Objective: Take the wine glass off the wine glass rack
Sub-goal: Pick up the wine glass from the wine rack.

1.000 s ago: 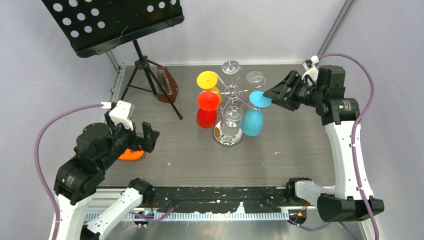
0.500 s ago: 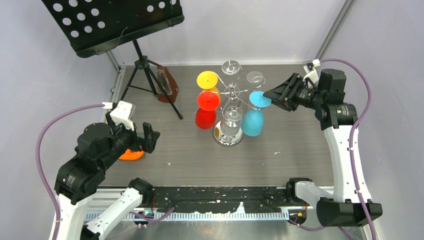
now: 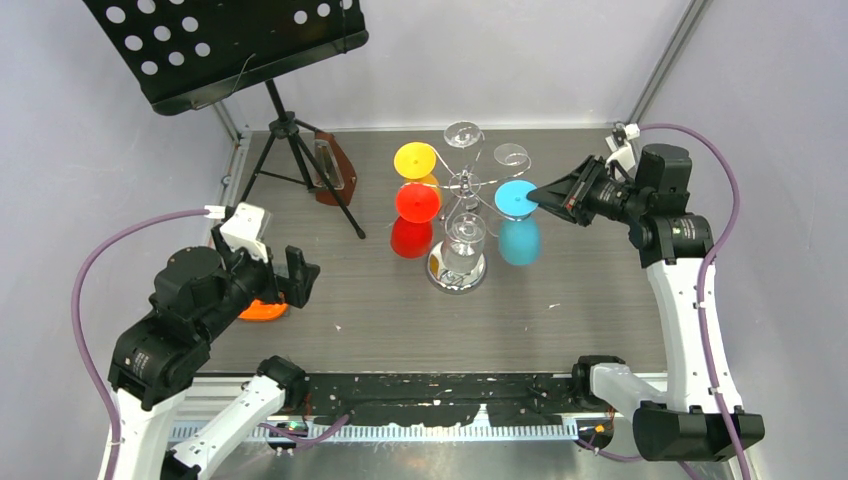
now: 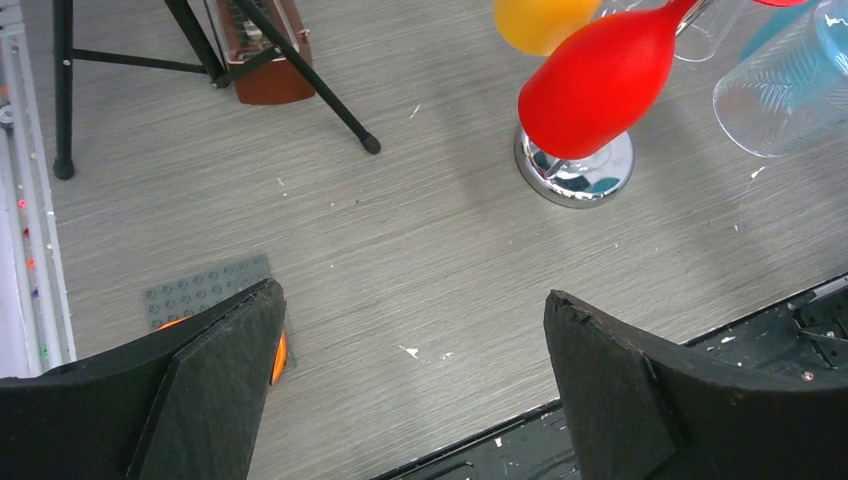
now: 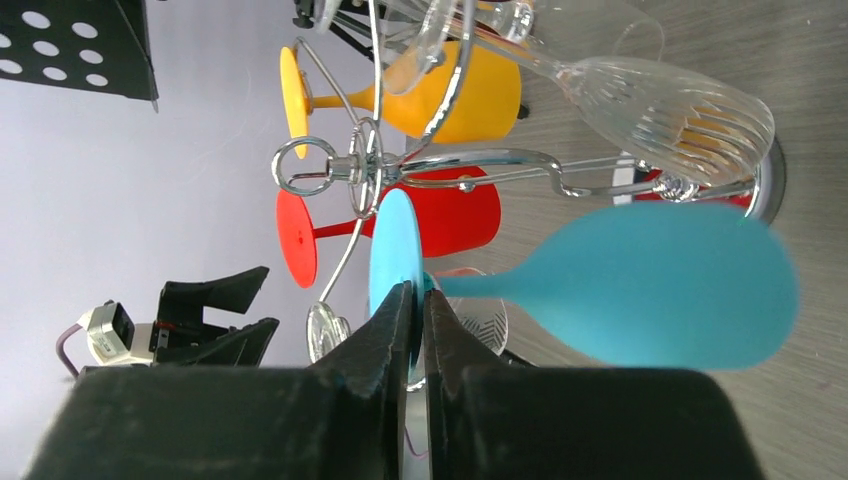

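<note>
On the grey table, the black music stand stood toward 10 o'clock. The chrome wine glass rack stood near the centre, with a red wine glass at its 9 o'clock and a yellow wine glass at its 10 o'clock. The blue wine glass hung bowl-down at the rack's 3 o'clock, though whether its foot rested on a wire arm could not be told. The right gripper was pinched narrow on that foot's rim, and the left gripper hovered near the table's 8 o'clock edge, fingers spread wide and holding nothing.
</note>
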